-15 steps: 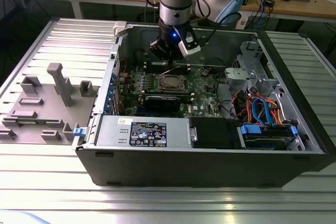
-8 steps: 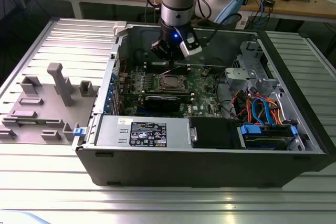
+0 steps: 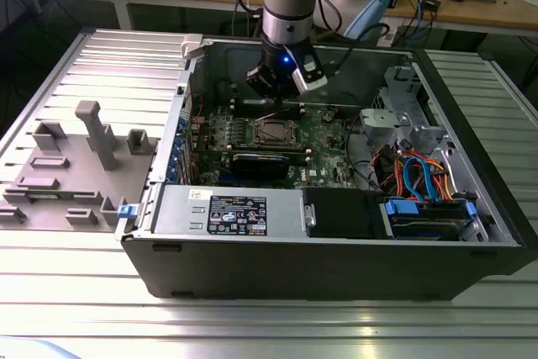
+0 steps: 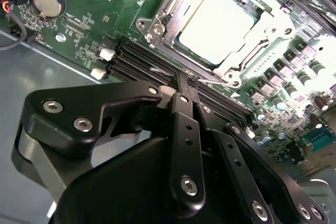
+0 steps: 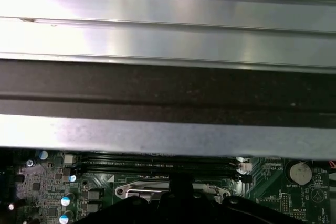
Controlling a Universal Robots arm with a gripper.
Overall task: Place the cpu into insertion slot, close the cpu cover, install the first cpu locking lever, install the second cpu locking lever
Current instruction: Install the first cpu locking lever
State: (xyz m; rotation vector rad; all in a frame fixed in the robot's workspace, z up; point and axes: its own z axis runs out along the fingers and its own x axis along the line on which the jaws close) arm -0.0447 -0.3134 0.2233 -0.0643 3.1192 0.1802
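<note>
Inside the computer case, we see our pincer pinched shut on a thin wire lever just beside the cpu cover, which lies closed over the cpu.

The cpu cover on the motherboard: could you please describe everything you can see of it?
The cpu cover is a thin silvery metal frame with a square cut-out, lying closed and flat over the insertion slot on the green motherboard. The cpu's pale metal top shows through the cut-out. The black gripper sits just beside its edge, at a thin wire lever.
</note>
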